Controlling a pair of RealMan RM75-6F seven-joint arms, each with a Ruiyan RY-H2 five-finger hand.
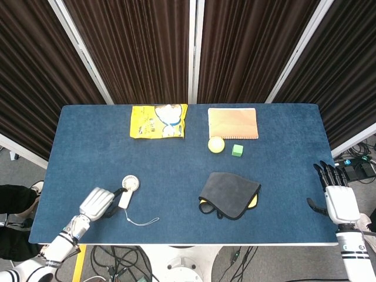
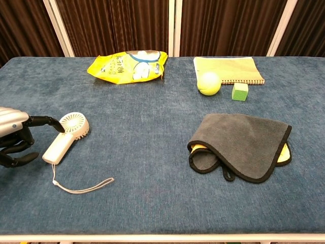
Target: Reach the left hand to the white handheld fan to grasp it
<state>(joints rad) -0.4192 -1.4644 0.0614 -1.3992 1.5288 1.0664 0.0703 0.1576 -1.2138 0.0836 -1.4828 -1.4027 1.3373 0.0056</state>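
Note:
The white handheld fan (image 1: 127, 190) (image 2: 67, 136) lies flat on the blue table near the front left, round head away from me, wrist cord (image 2: 81, 186) trailing toward the front edge. My left hand (image 1: 97, 203) (image 2: 15, 136) sits just left of the fan's handle, fingers curled but apart, holding nothing. One dark fingertip (image 2: 57, 124) reaches toward the fan's head; I cannot tell whether it touches. My right hand (image 1: 336, 195) hangs off the table's right edge, fingers spread and empty.
A grey cloth (image 1: 229, 194) over something yellow lies at centre right. At the back are a yellow snack bag (image 1: 158, 121), a notebook (image 1: 232, 123), a yellow-green ball (image 1: 216, 144) and a green cube (image 1: 237, 150).

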